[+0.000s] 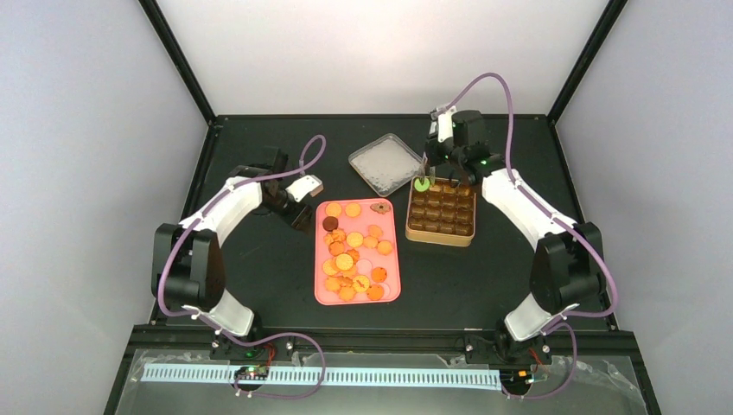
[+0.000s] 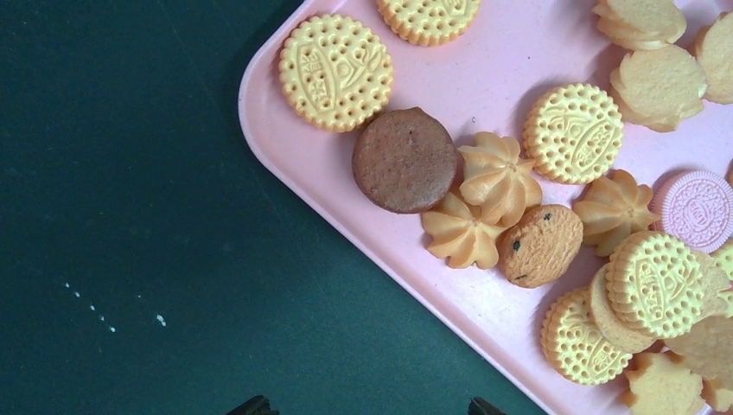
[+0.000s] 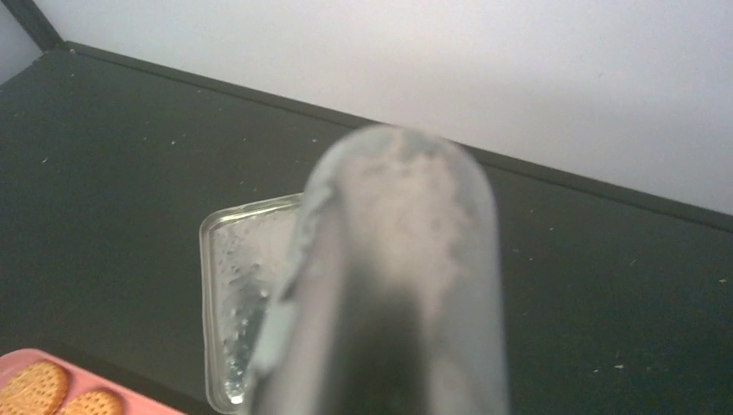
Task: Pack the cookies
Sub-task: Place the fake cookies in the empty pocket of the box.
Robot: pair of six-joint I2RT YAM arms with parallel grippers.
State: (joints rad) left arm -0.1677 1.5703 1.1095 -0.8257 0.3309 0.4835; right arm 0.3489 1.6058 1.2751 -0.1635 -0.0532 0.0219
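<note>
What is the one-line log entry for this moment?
left pincer open beside pink tray | right pincer shut on tongs | green cookie at compartment box corner

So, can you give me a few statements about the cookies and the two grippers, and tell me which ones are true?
1. The cookies lie on a pink tray. True.
2. The left gripper holds a cookie. False: it is open and empty, over the table beside the tray's corner.
3. The right gripper holds metal tongs. True.
4. The brown box stands to the left of the tray. False: it stands on the tray's right.
5. The green cookie lies among the others on the tray. False: it is at the box's far left corner.
</note>
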